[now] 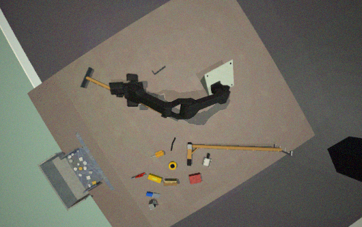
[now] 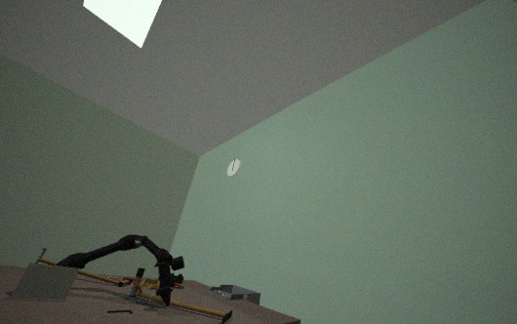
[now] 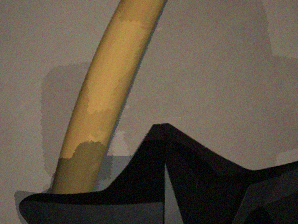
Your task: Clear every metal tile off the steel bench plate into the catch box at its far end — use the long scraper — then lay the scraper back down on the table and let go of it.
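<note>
The long scraper (image 1: 99, 83) (image 2: 195, 308) (image 3: 107, 75) lies on the table, with a yellow wooden handle and a wide dark blade at its far left end in the top view. Its other end is partly hidden under the arm. My gripper (image 1: 115, 89) (image 2: 167, 303) (image 3: 160, 131) points down, shut and empty, close beside the handle, which passes left of the fingers in the wrist view. Several white and yellowish metal tiles (image 1: 85, 163) are spread on the steel bench plate. The catch box (image 1: 63, 181) (image 2: 248, 293) adjoins the plate's far end; I see no tiles in it.
A second long wooden tool (image 1: 235, 148) with small hooks lies to the right. A hex key (image 1: 158, 70) (image 2: 120, 311) lies near the arm. A yellow tape roll (image 1: 173, 165), a red block (image 1: 195, 178) and a yellow block (image 1: 155, 178) lie among small tools. A pale slanted panel (image 1: 222, 75) stands by the arm base.
</note>
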You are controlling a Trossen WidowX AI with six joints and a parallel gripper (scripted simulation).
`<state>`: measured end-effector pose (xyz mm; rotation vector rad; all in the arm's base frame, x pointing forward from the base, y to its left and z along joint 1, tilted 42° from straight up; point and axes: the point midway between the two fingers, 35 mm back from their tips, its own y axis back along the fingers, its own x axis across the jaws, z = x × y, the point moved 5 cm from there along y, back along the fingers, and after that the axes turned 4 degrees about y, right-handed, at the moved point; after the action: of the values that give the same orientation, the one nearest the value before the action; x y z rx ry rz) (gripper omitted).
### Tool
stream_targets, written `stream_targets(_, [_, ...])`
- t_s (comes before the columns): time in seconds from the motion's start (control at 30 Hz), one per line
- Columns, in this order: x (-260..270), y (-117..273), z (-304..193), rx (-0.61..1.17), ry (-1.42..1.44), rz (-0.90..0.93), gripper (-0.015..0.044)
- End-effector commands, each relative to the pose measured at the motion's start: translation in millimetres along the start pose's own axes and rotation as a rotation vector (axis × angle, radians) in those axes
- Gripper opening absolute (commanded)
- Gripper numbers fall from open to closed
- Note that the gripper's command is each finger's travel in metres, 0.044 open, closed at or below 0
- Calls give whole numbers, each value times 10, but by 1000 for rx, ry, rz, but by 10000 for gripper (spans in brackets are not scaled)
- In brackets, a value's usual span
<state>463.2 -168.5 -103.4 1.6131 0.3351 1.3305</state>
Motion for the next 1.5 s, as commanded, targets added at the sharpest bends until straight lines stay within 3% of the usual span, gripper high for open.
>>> stream_targets(0.0, [33, 8, 41, -5, -2, 1, 0])
stream_targets(1.47, [407, -79, 238, -6, 0, 3, 0])
